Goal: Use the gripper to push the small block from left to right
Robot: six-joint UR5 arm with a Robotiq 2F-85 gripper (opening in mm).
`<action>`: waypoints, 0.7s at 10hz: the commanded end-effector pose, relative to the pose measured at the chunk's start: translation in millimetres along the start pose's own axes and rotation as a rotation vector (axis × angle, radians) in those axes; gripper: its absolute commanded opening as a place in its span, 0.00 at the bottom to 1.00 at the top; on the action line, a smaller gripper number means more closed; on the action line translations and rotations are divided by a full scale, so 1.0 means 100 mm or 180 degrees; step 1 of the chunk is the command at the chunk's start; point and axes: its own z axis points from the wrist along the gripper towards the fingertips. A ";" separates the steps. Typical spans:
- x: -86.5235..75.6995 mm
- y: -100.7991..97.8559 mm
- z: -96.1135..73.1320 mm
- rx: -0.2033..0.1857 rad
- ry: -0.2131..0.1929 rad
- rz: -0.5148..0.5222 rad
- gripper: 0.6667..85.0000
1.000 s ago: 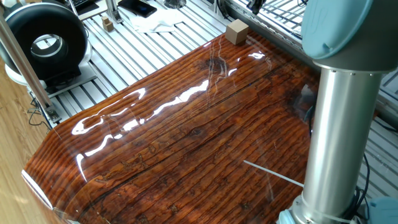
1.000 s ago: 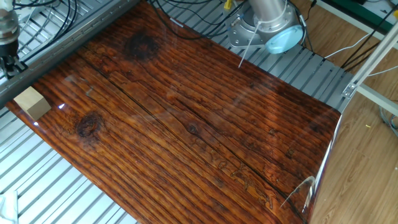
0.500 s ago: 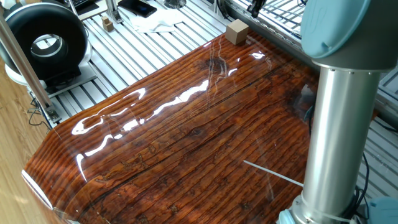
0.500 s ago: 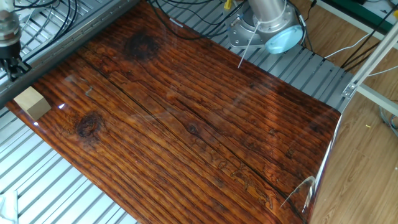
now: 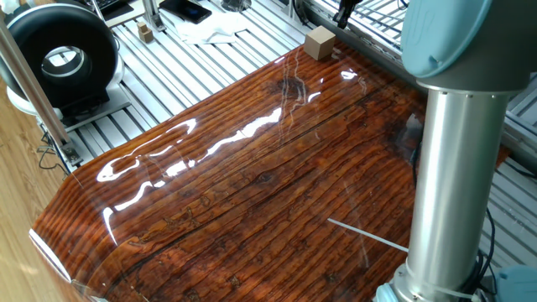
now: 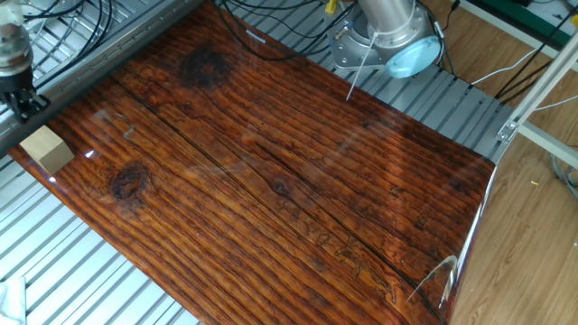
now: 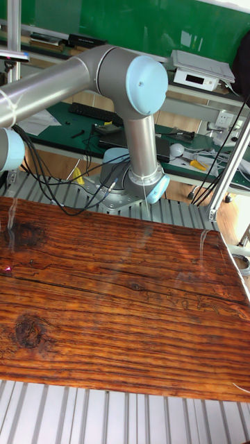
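The small block [image 5: 320,43], a plain tan wooden cube, rests at the far edge of the glossy wooden board [image 5: 252,184]. In the other fixed view the small block [image 6: 47,149] is at the board's left edge [image 6: 271,162], beside the metal slats. My gripper [image 6: 20,97], a black claw under a silver wrist, hangs just beyond the block, a short gap away and not touching it. In one fixed view only the gripper's [image 5: 344,12] black tip shows at the top edge. Its fingers are too small to read. The tall fixed view shows the arm [image 7: 132,83] but neither gripper nor block.
A black round device [image 5: 63,54], a tiny wooden piece [image 5: 145,33] and a white cloth [image 5: 214,33] lie on the slatted metal table beyond the board. The arm's base [image 6: 384,41] stands at the board's far side, with cables [image 6: 81,23] near the gripper.
The gripper has crept slightly lower and closer to the block. The arm's upright link has shifted a little left in one fixed view. The block has not moved.
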 end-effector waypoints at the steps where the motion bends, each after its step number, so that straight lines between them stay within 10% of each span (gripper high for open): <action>1: -0.12 0.08 0.01 -0.0125 -0.0113 0.0155 0.00; 7: -0.19 0.24 0.01 -0.0352 -0.0086 0.0352 0.00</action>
